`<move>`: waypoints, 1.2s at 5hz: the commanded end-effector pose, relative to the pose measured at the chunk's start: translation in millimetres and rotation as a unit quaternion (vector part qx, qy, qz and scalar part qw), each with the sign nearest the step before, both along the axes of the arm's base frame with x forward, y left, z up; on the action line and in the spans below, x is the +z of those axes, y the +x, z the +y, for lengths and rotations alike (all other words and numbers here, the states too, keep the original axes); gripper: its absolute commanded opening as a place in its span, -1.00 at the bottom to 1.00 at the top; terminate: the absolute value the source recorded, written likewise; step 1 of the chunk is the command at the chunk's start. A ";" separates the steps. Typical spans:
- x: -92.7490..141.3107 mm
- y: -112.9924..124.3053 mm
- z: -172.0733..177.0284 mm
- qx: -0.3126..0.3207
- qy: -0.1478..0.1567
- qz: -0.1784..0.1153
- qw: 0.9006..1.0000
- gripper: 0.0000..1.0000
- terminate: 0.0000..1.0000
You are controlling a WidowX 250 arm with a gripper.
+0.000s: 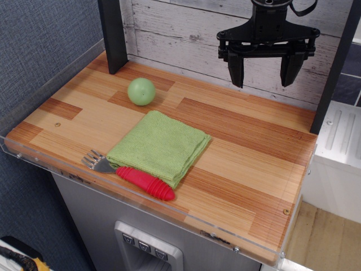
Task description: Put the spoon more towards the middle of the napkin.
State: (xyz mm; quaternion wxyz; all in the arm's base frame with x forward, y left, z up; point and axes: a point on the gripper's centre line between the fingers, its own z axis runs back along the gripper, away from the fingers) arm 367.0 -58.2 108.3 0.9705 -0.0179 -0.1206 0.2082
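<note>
My gripper point(265, 70) hangs wide open and empty, high over the back of the table. The fork point(132, 175) lies well below and to my left, along the napkin's point(159, 145) near edge, tines off the cloth. I'd judge it light and rigid; the thick ribbed red handle should give the surest hold. The napkin looks soft and may drag.

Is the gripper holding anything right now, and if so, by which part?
Nothing. The gripper hangs open and empty above the table; the fork lies at the napkin's near edge.
</note>
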 end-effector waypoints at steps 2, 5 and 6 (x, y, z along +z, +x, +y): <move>1.0 -11.7 6.9 0.083 -0.003 -0.035 0.996 1.00 -1.00; -10.1 -80.8 66.9 0.377 -0.047 -0.021 0.925 1.00 -1.00; -23.2 -94.2 86.1 0.438 -0.058 -0.012 0.897 1.00 -1.00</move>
